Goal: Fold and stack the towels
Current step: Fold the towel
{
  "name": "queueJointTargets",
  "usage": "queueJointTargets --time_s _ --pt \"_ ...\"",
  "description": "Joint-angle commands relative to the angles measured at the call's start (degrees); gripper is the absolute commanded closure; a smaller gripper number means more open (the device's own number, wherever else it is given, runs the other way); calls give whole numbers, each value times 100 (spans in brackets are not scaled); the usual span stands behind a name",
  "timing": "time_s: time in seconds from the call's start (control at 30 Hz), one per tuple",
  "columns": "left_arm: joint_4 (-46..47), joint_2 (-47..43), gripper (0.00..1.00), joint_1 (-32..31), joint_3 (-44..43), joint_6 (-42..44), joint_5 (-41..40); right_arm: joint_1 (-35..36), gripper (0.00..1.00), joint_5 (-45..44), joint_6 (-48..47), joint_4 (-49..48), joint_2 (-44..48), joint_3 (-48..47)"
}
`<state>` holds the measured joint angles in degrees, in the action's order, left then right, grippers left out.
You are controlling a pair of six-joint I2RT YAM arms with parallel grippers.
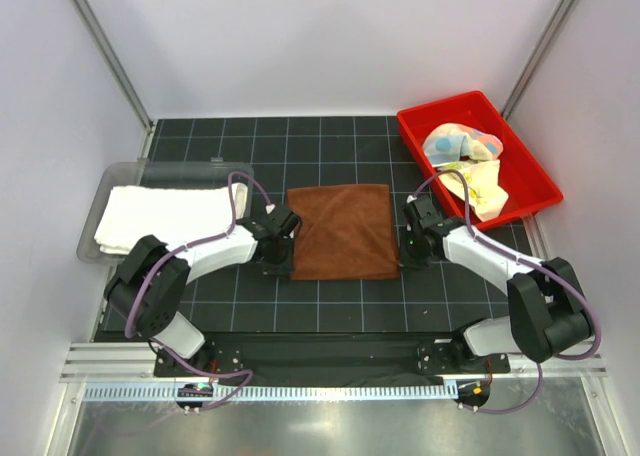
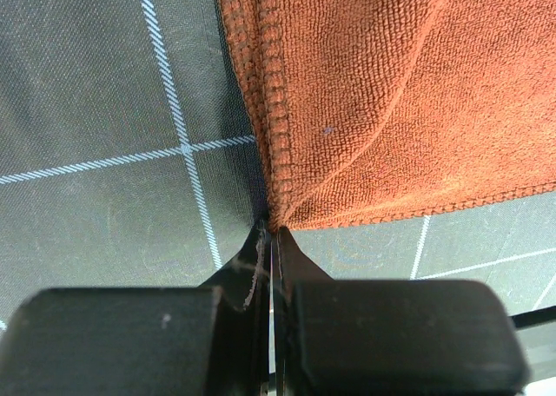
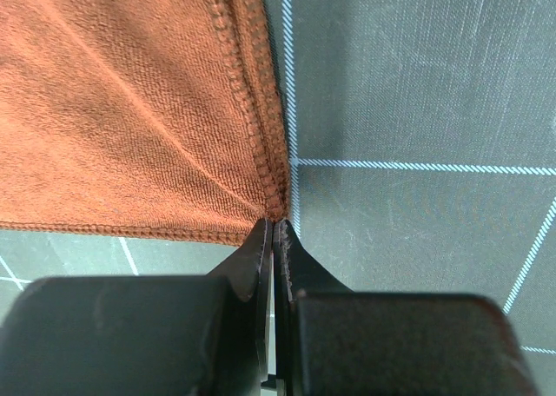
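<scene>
The left end effector (image 2: 271,233) is pressed together on the near left corner of the brown towel (image 1: 342,231). The right end effector (image 3: 273,224) pinches the near right corner likewise. The towel lies spread mid-counter (image 1: 330,141) between them. It looks light and limp; the hemmed corners seem the soundest hold, and an uneven lift would probably let it sag.

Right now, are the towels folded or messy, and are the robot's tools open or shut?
brown towel: spread out flat, not folded.
white towel: folded, lying in the clear tray.
pastel towel: crumpled in the red bin.
yellow towel: crumpled in the red bin.
left tool: shut on a near corner of the brown towel.
right tool: shut on its other near corner.
</scene>
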<state>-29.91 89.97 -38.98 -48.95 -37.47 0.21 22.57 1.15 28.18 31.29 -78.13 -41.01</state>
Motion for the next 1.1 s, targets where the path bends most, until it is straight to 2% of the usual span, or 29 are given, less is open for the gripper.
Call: queueJointTargets --time_s 0.0,0.1,0.13,0.23,0.3,0.33,0.43,0.53,0.6,0.73,0.87,0.97,1.07 --pt "170 100 100 -22 26 3 -38 28 97 -194 38 -114 26 102" --pt "56 21 100 -22 -27 3 146 28 91 -2 55 -88 113 111" --pt "-5 -15 97 -22 -71 -14 138 20 89 60 56 -44 148 103" --pt "-330 -242 78 -30 -246 47 164 28 77 44 117 166 342 32" --pt "-524 -340 73 -22 -527 126 129 28 71 -18 187 307 535 -90" --pt "-742 -384 68 -22 -658 248 33 28 69 -62 222 438 588 -161" --pt "-946 -358 64 74 -1309 520 -284 28 67 -88 293 353 650 -529" --pt "-938 19 64 355 -1985 767 -346 11 67 -194 197 -86 194 -916" --pt "-841 458 65 567 -2406 917 -460 20 70 -194 117 -175 -174 -1240" --pt "-534 1231 69 795 -3057 1303 -513 11 72 -53 -6 -369 -922 -1357" --pt "-472 2049 71 1041 -3901 1436 -355 20 72 -88 20 -641 -1177 -1093" --pt "-533 2699 72 1121 -4578 1567 -434 28 73 -483 55 -694 -1310 -961" --pt "-1068 3245 73 1191 -5341 1734 -645 11 73 -607 29 -624 -1223 -1013"
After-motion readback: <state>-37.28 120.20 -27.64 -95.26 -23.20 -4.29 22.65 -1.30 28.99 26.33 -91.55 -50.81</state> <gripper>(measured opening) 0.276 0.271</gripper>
